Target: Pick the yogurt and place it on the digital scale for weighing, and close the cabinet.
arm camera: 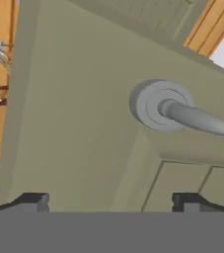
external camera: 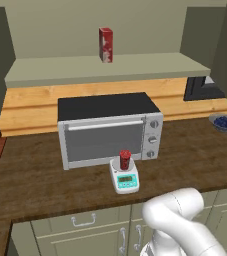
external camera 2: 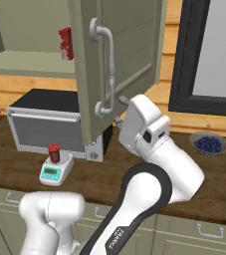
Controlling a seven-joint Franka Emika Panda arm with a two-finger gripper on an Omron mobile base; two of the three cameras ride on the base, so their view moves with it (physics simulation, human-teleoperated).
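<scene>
From the left base view, the yogurt [external camera: 125, 159] already stands upright on the round plate of the scale [external camera: 124, 178], which sits on the counter [external camera: 35, 180] just in front of the oven [external camera: 110, 130]. A carton [external camera: 105, 44] stands alone on the shelf [external camera: 110, 67] of the open cabinet above. So the weighing part looks done, I think, and closing remains.

From the right base view, the cabinet door [external camera 2: 117, 64] stands open, swung out over the counter, and my arm reaches up to its lower edge, close below the handle [external camera 2: 107, 69]. The cup [external camera 2: 54, 153] is on the scale [external camera 2: 56, 170] here too. A bowl [external camera 2: 209, 143] of blue berries rests well apart to the right.

From the hand view, my claw [arm camera: 111, 202] is spread wide and holds nothing; the door panel [arm camera: 74, 138] is just ahead, the round handle mount [arm camera: 155, 105] beyond. The door is stiff and flat, probably light on its hinges. I would push with the fingers against the panel near the free edge, not grip the smooth bar, which may slip.
</scene>
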